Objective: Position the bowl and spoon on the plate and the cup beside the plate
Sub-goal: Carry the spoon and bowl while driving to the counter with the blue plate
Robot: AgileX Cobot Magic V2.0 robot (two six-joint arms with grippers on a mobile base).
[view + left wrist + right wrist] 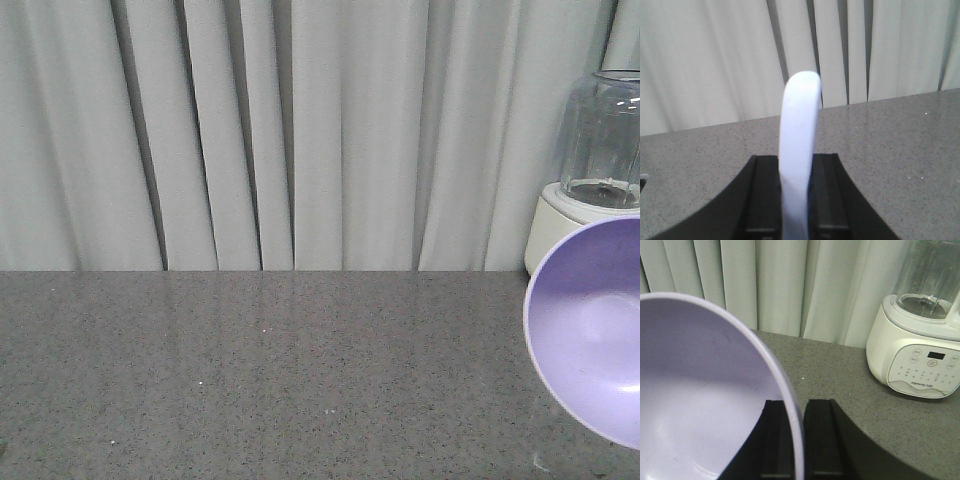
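My left gripper [796, 161] is shut on the spoon [800, 115]. Its pale blue handle rises between the black fingers [765, 195] above the grey counter [890, 150], and the scoop is hidden. My right gripper [796, 406] is shut on the rim of the lavender bowl [700, 390], one finger inside the wall and one outside. In the front view the bowl [590, 330] hangs tilted at the right edge, its inside facing the camera. Neither gripper shows in that view. The plate and the cup are out of view.
A white blender with a clear jar [917, 355] stands on the counter at the back right, also visible behind the bowl as the blender [590, 170]. Pale curtains [250, 130] close off the back of the grey speckled counter [250, 370].
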